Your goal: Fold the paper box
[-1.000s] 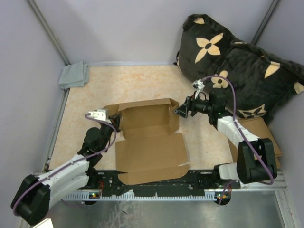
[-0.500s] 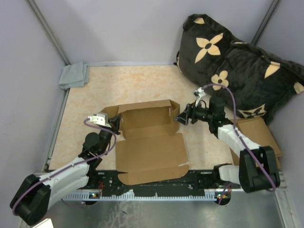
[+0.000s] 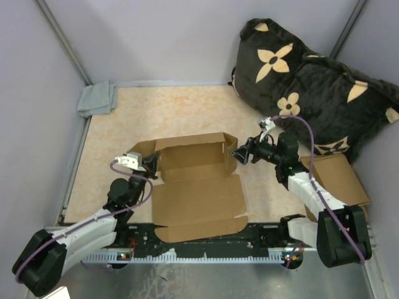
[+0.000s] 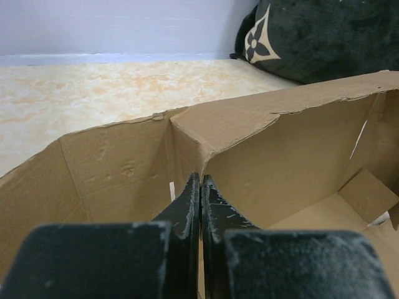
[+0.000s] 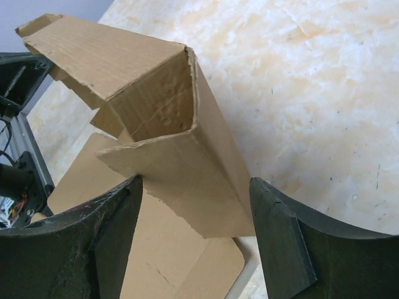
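Note:
The paper box (image 3: 194, 187) is brown cardboard and lies partly folded at the table's middle. Its back and side walls stand up and its front lid panel lies flat toward me. My left gripper (image 3: 151, 163) is shut, with its tips at the box's left wall. In the left wrist view the shut gripper (image 4: 201, 184) points at the inner corner crease of the box (image 4: 293, 143). My right gripper (image 3: 239, 154) is open at the box's right end. In the right wrist view the gripper (image 5: 195, 182) straddles the corner flap of the box (image 5: 124, 56) without closing on it.
A black pillow with tan flowers (image 3: 312, 81) fills the back right. A pile of flat cardboard sheets (image 3: 340, 177) lies under my right arm. A grey cloth (image 3: 98, 98) sits at the back left corner. A metal rail (image 3: 199, 249) runs along the near edge.
My right gripper has dropped and drawn toward me to the box's right end wall. My left gripper has shifted slightly nearer, still at the left wall.

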`<state>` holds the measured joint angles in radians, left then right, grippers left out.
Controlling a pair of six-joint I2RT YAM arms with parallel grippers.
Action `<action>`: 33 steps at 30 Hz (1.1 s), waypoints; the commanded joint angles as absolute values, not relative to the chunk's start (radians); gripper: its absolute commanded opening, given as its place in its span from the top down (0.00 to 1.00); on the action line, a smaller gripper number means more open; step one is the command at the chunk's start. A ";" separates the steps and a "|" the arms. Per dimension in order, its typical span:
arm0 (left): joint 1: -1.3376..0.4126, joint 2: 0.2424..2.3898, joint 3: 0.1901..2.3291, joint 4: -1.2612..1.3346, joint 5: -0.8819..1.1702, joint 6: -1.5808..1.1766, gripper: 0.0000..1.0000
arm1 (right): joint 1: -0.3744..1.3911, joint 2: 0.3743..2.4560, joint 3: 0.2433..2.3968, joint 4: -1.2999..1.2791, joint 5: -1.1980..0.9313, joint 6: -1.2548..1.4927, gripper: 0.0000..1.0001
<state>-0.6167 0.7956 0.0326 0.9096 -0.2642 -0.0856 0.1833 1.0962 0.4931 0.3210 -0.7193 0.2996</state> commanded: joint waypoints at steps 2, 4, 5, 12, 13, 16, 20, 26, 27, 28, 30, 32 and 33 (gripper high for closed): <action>-0.630 0.817 -0.014 0.987 -0.213 -0.060 1.00 | 0.192 1.135 0.492 0.413 -0.705 0.283 0.31; -0.632 0.824 -0.019 0.997 -0.204 -0.053 1.00 | 0.191 1.140 0.479 0.445 -0.723 0.283 0.32; -0.633 0.824 -0.020 0.997 -0.204 -0.052 1.00 | 0.191 1.142 0.476 0.455 -0.731 0.286 0.32; -0.644 0.825 -0.044 1.018 -0.211 -0.022 1.00 | 0.255 1.111 0.473 0.396 -0.704 0.253 0.35; -0.645 0.826 -0.046 1.018 -0.212 -0.019 1.00 | 0.270 1.104 0.473 0.384 -0.686 0.245 0.35; -0.651 0.824 -0.049 1.017 -0.214 -0.015 1.00 | 0.312 1.089 0.471 0.358 -0.645 0.226 0.35; -0.658 0.823 -0.050 1.020 -0.211 -0.015 1.00 | 0.350 1.077 0.460 0.352 -0.519 0.229 0.37; -0.663 0.821 -0.050 1.022 -0.209 -0.018 1.00 | 0.421 1.127 0.448 0.415 -0.327 0.208 0.43; -0.663 0.821 -0.049 1.020 -0.209 -0.017 1.00 | 0.424 1.144 0.448 0.434 -0.315 0.213 0.45; -0.664 0.817 -0.048 1.015 -0.209 -0.017 1.00 | 0.429 1.156 0.445 0.457 -0.308 0.215 0.47; -0.665 0.810 -0.044 1.005 -0.208 -0.015 1.00 | 0.446 1.178 0.442 0.493 -0.284 0.215 0.53; -0.666 0.806 -0.038 0.992 -0.208 -0.016 1.00 | 0.472 1.196 0.447 0.507 -0.250 0.206 0.59; -0.667 0.806 -0.034 0.987 -0.208 -0.014 1.00 | 0.488 1.201 0.451 0.509 -0.231 0.198 0.60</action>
